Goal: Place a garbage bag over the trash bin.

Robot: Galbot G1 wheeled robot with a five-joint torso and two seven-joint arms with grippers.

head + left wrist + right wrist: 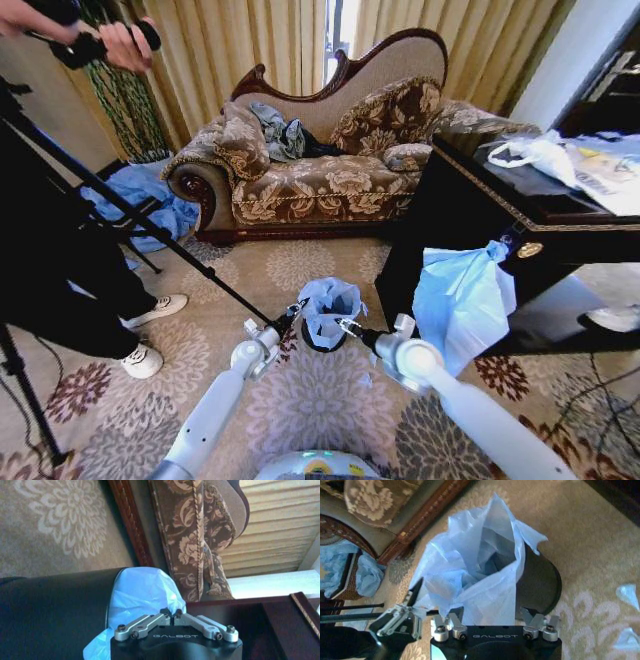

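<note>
garbage bag (330, 300) | thin, light, crinkly, bunched in trash bin (318, 340) mouth, between both grippers | left gripper (172, 617) clenched on bag edge | right gripper (490, 615) released, straddling bag | take hold at rim film

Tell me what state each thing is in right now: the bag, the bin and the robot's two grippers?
garbage bag: mouth open, standing up out of the bin, not yet folded over the rim.
trash bin: upright on the carpet, rim partly uncovered.
left gripper: shut, at the bag's edge beside the bin.
right gripper: open, its fingers on either side of the bag's near edge.
</note>
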